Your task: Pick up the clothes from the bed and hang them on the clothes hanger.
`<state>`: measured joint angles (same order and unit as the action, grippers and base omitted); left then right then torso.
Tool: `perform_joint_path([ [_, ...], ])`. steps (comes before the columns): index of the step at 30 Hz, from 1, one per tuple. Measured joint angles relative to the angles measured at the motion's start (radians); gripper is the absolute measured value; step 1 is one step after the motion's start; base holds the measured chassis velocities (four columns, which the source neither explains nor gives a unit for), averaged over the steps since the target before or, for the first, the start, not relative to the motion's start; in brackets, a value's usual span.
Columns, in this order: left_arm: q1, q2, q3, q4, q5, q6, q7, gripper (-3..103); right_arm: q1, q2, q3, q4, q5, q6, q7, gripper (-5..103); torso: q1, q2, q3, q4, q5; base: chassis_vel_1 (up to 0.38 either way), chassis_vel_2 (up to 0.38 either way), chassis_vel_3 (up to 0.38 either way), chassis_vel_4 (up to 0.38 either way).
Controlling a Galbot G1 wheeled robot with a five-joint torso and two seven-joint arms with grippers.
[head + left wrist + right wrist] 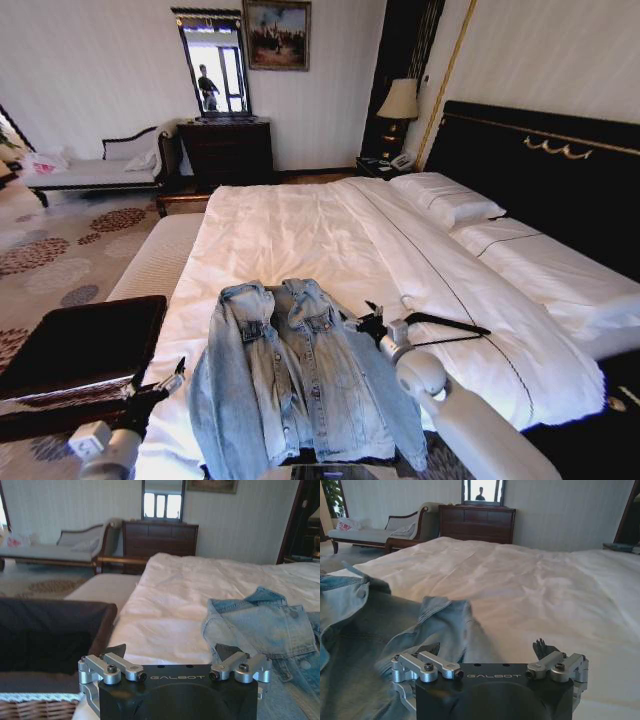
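Observation:
The light-blue denim clothes (pixel 300 380) lie spread, front up, at the near side of the bed (pixel 300 230), collar toward the far wall. The black clothes hanger (pixel 447 324) lies flat on the white sheet just right of them. My right gripper (pixel 367 322) is open, low over the sheet between the jacket's shoulder and the hanger; its wrist view shows the collar (pixel 435 610) close ahead of the gripper (pixel 485 650). My left gripper (pixel 158 385) hovers open at the bed's left edge, beside the jacket's sleeve. Its wrist view has the jacket (pixel 265 625) off to one side of the gripper (pixel 172 652).
A dark fabric-lined basket (pixel 80 345) stands left of the bed, close to my left arm. A padded bench (pixel 150 260) runs along the bed's left side. Pillows (pixel 445 200) and a black headboard (pixel 540 170) are at right. A chaise (pixel 95 170) and dresser (pixel 225 150) stand against the far wall.

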<state>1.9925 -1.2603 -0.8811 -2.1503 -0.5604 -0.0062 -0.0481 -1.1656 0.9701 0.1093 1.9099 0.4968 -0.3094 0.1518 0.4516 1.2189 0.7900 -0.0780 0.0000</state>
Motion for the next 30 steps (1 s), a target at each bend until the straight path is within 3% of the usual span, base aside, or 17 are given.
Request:
perform_joint_path([
  [9,0.031,-0.012,-0.004,0.018,0.017,-0.075,0.004,100,0.051,0.092,-0.085,-0.052,-0.005,0.004,-0.017,100,0.0,0.0,0.0,-0.0001,-0.0001,0.0,0.0,0.0,0.0],
  [17,0.036,-0.053,0.008,0.011,0.009,-0.076,0.005,100,0.179,0.26,-0.238,-0.185,0.049,-0.017,0.009,100,0.0,0.0,0.0,0.0002,-0.0001,0.0,0.0,0.0,0.0],
  [30,0.008,-0.058,0.055,0.01,0.037,-0.061,0.008,100,0.262,0.378,-0.275,-0.425,-0.043,0.047,0.016,100,0.0,0.0,0.0,-0.0002,-0.0002,0.0,0.0,0.0,0.0],
])
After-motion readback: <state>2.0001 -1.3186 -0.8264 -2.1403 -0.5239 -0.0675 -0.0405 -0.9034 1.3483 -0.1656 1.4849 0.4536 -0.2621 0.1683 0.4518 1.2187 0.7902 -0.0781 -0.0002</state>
